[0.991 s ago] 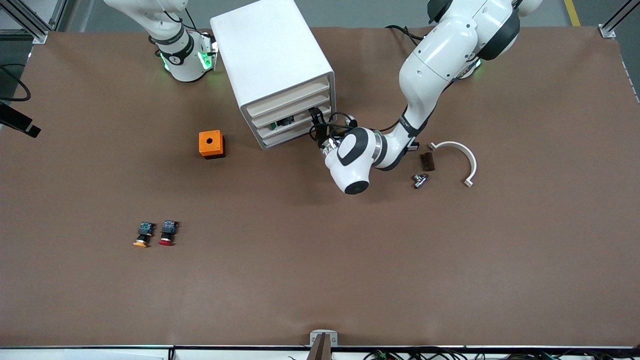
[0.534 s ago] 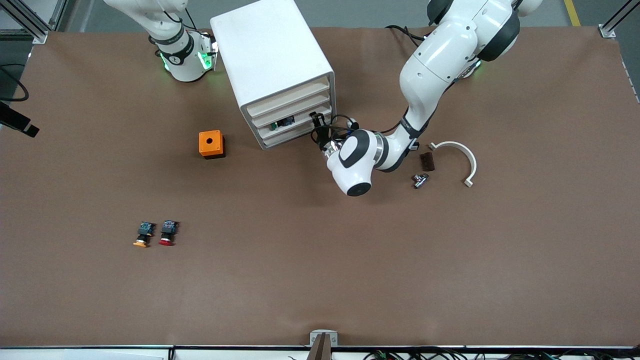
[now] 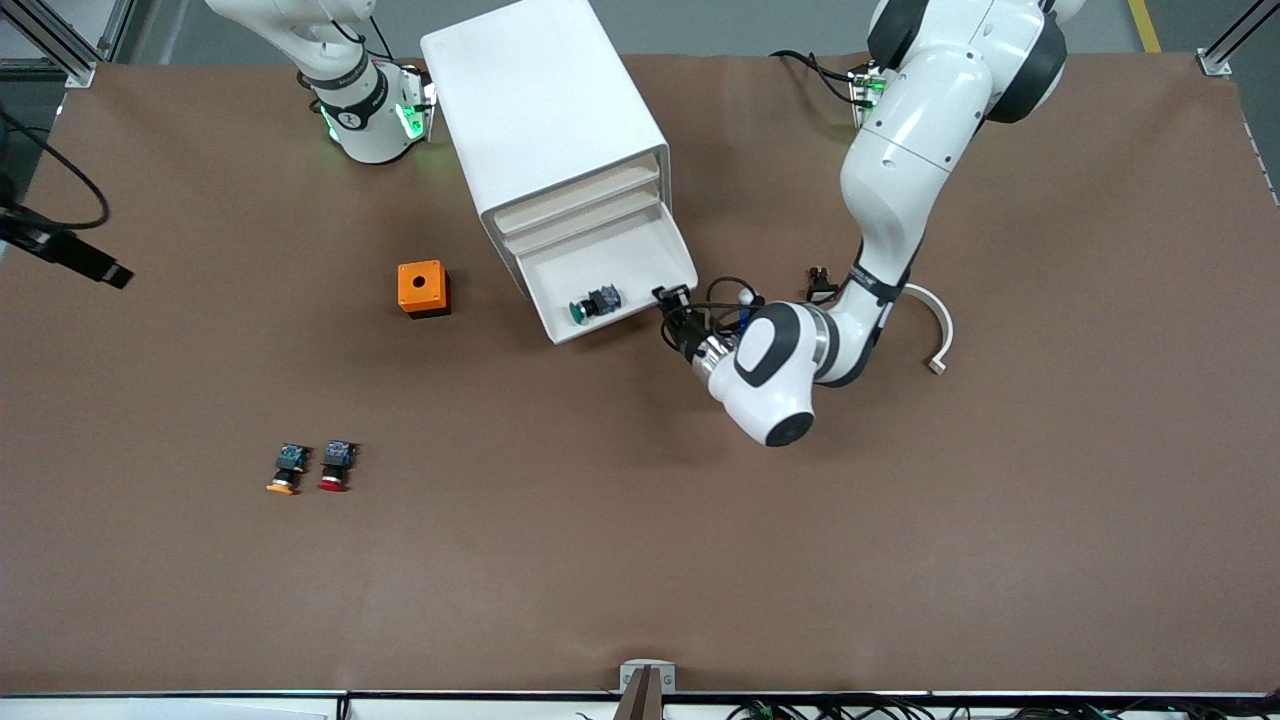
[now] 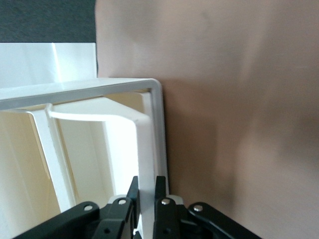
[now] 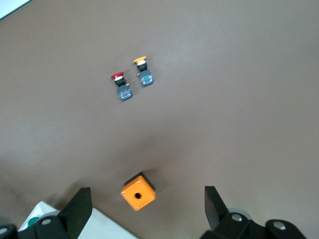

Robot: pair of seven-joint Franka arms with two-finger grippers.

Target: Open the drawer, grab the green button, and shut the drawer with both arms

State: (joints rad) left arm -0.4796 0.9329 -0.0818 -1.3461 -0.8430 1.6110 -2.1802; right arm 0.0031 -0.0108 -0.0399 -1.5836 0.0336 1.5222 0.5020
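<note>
Button (image 3: 580,311) with the green cap lies in the pulled-out drawer (image 3: 640,313), near the left gripper (image 3: 668,308), whose fingers (image 4: 160,191) pinch the drawer's front wall. Opening is still under way; next, the right gripper (image 5: 144,211), fingers spread high above the tabletop (image 3: 640,520), must descend to the button.

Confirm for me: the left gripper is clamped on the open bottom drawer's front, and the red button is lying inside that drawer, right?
Not quite. The button in the open drawer has a green cap, as the front view shows; the red button sits out on the table beside the yellow one. The left gripper is indeed clamped on the drawer's front.
</note>
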